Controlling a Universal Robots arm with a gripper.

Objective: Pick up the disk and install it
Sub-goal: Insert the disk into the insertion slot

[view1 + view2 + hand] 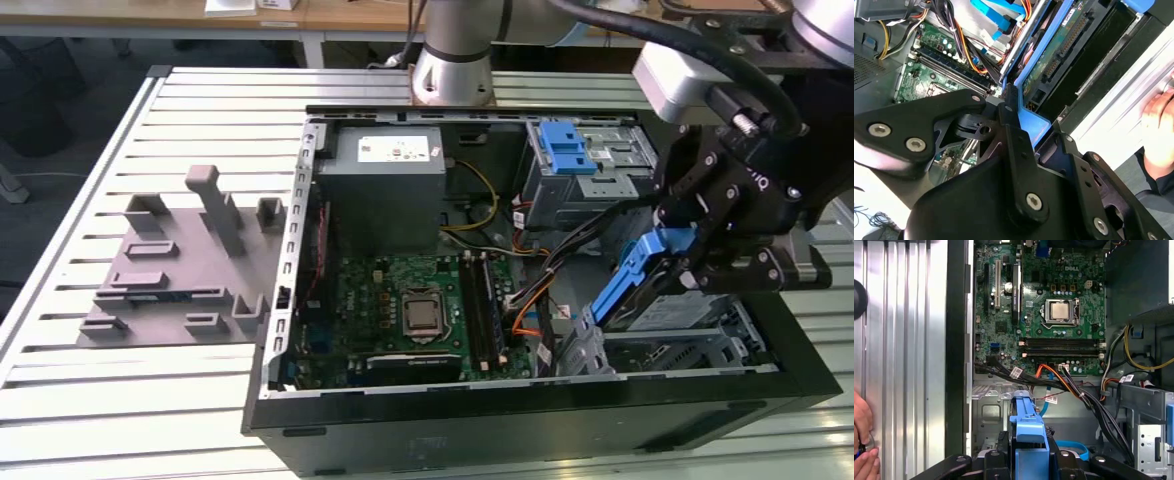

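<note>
I have my gripper [691, 262] clenched on the disk [625, 285], which is blue-framed and tilted over the drive cage [687, 345] in the open computer case [534, 418]. The arm hides its label. A person's hand [861, 440] is cut off at the edge.

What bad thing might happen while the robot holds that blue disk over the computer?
The disk hangs tilted in the gripper, so it might jam on the metal bay. The cables beside the bay might snag it. A person's hand lies on the table near the case and might get bumped.
</note>
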